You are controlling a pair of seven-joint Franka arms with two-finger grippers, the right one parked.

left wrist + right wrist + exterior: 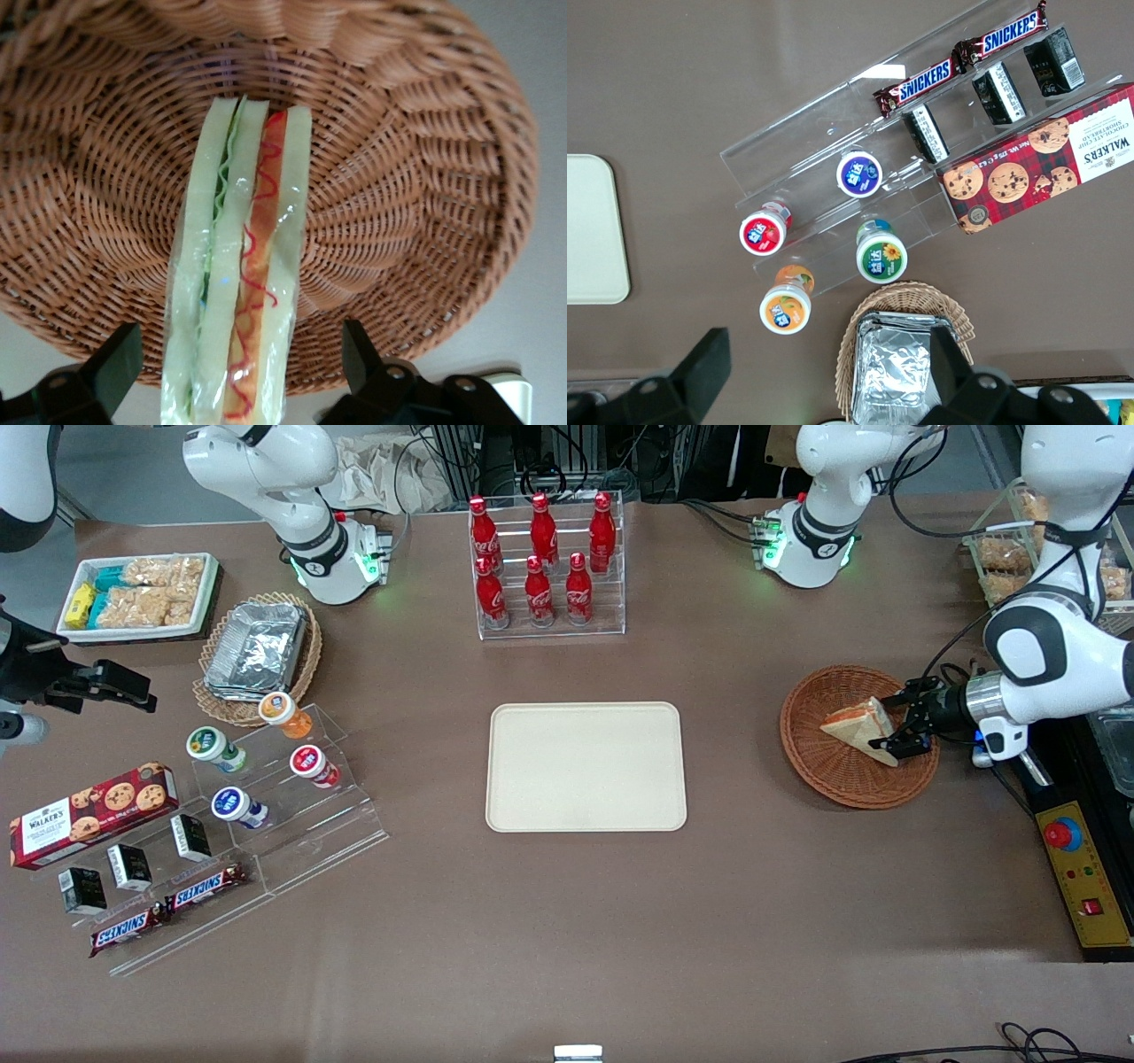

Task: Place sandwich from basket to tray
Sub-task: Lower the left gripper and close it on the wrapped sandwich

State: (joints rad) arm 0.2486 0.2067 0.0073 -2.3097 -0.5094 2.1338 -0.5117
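Now | brown table | gripper at basket, jaws wide, straddling sandwich, no grip | tray mid-table

Sandwich: cream bread, red-orange and green filling stripes. Basket: reddish-brown weave. Tray: plain cream-beige. Gripper: black, apparently. Table: brown.

"SNICKERS" runs in white along two brown candy bars on the clear acrylic display stand toward the parked arm's end of the table. Beside them, a red cookie box reads "WALKER'S". Six red bottles in a clear rack carry white Coca-Cola script.
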